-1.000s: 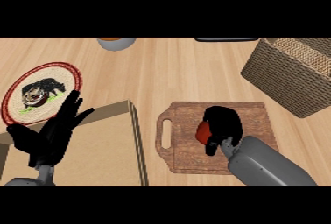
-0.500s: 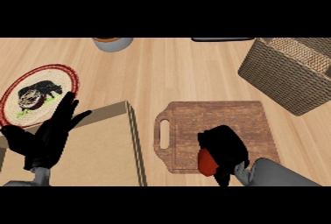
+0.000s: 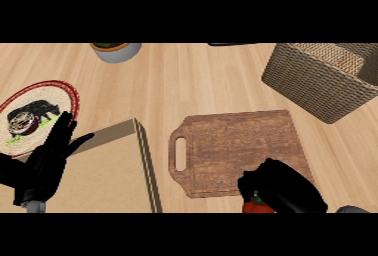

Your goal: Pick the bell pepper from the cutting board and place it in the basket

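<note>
My right hand [image 3: 284,191] grips the bell pepper [image 3: 258,205] just off the cutting board's [image 3: 236,145] near edge; left hand [image 3: 46,160] rests open.

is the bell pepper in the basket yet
No. The bell pepper sits in the right robot hand by the cutting board's near edge, far from the basket.

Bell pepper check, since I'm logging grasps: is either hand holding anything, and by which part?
The right hand is curled over the red bell pepper, mostly hiding it; the exact part cannot be told. The left hand holds nothing.
</note>
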Robot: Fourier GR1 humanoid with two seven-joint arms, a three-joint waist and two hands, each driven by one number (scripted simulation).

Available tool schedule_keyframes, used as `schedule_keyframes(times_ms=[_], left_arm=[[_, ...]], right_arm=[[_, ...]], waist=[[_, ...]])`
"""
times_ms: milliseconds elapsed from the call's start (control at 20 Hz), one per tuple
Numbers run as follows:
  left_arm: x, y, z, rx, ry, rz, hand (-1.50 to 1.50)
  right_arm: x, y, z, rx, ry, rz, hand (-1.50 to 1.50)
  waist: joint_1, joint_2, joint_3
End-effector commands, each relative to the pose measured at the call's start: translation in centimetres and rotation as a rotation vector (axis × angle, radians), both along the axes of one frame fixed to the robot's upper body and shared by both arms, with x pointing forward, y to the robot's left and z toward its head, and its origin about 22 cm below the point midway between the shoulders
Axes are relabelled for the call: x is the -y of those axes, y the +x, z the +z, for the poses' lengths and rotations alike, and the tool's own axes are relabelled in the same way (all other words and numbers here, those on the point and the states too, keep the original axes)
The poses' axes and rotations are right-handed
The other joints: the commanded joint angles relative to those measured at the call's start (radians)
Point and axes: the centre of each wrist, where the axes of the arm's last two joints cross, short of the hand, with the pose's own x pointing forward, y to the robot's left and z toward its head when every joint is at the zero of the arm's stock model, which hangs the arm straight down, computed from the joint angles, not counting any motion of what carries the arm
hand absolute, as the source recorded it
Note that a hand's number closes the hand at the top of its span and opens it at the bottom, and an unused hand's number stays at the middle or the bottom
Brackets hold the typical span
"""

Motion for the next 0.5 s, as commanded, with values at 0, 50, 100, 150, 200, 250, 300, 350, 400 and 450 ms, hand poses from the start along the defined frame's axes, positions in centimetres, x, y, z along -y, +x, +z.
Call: schedule_keyframes(times_ms=[0, 50, 100, 150, 200, 250, 300, 350, 400, 450], left_arm=[[-1.7, -3.5, -4.6, -0.286, 0.032, 0.061, 0.00], [-2.0, -4.0, -4.8, -0.299, 0.037, 0.073, 0.00], [-1.7, -3.9, -4.8, -0.306, 0.014, 0.070, 0.00], [-1.8, -4.7, -5.2, -0.318, 0.026, 0.073, 0.00], [-2.3, -4.4, -4.8, -0.302, 0.035, 0.075, 0.00], [-2.2, -4.6, -4.9, -0.311, 0.034, 0.083, 0.00], [-2.0, -4.7, -5.2, -0.321, 0.021, 0.079, 0.00], [-2.3, -4.6, -4.9, -0.309, 0.030, 0.065, 0.00], [-1.8, -5.3, -5.6, -0.332, 0.040, 0.063, 0.00], [-1.4, -4.8, -5.4, -0.334, 0.030, 0.070, 0.00]], right_arm=[[0.0, -1.2, 2.1, -0.050, 0.368, -0.015, 1.50], [0.1, -0.9, 3.3, -0.019, 0.439, -0.013, 1.50], [0.6, -0.7, 4.0, -0.007, 0.484, -0.023, 1.50], [0.8, -0.9, 5.2, 0.022, 0.530, -0.004, 1.50], [1.4, -0.5, 6.2, 0.035, 0.570, -0.021, 1.50], [1.9, -0.3, 6.9, 0.038, 0.603, -0.033, 1.50], [2.6, 0.0, 7.2, 0.035, 0.626, -0.056, 1.50], [3.2, 0.5, 8.3, 0.048, 0.662, -0.080, 1.50], [4.1, 0.6, 8.6, 0.036, 0.660, -0.109, 1.50], [5.0, 1.2, 9.7, 0.062, 0.658, -0.117, 1.50]], waist=[[-0.025, 0.032, -0.018], [-0.023, 0.031, -0.018], [-0.030, 0.032, -0.020], [-0.032, 0.022, -0.022], [-0.030, 0.026, -0.022], [-0.028, 0.027, -0.023], [-0.031, 0.031, -0.022], [-0.023, 0.030, -0.025], [-0.025, 0.026, -0.025], [-0.024, 0.027, -0.025]])
